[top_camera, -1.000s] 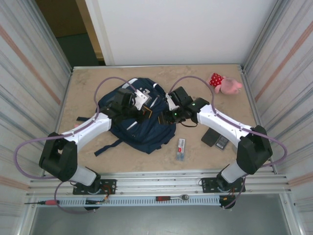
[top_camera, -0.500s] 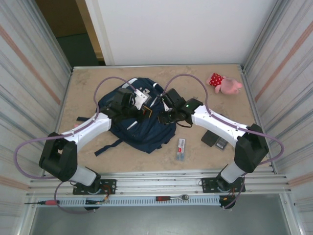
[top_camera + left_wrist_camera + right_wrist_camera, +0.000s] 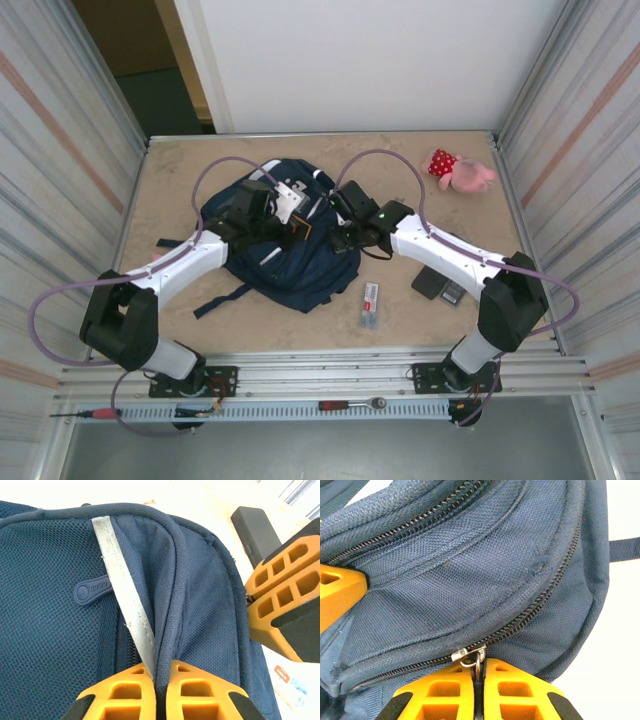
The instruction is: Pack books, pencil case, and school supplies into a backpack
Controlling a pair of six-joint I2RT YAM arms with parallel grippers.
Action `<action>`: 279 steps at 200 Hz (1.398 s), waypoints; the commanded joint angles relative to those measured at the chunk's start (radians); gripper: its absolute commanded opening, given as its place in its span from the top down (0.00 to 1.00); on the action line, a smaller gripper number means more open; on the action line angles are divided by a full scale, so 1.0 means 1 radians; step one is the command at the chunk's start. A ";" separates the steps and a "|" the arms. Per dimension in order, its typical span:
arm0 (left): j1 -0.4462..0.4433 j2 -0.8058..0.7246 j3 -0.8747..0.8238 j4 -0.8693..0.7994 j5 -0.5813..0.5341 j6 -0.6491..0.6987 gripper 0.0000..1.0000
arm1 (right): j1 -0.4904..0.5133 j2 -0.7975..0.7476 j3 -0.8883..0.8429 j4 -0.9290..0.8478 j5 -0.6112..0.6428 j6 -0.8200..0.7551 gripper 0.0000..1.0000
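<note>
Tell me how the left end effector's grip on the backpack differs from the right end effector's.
The left end effector pinches a piped fabric seam beside a pale stripe; the right end effector pinches the metal zipper pull. In the top view the left holds nearer the backpack's middle, the right near its right edge. Both are shut on the backpack.

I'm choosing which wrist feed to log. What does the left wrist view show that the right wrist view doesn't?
Left wrist: the left pincer shut on the backpack's piping beside a pale stripe, plus a rubber tab, a black case and a white pack. Right wrist: the right pincer shut on a metal zipper pull, and a strap. Both: navy backpack fabric and the other arm's orange finger.
</note>
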 commanded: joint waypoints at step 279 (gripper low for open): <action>0.056 0.016 0.130 0.045 0.267 0.138 1.00 | -0.287 -0.197 -0.134 0.186 -0.650 0.304 0.39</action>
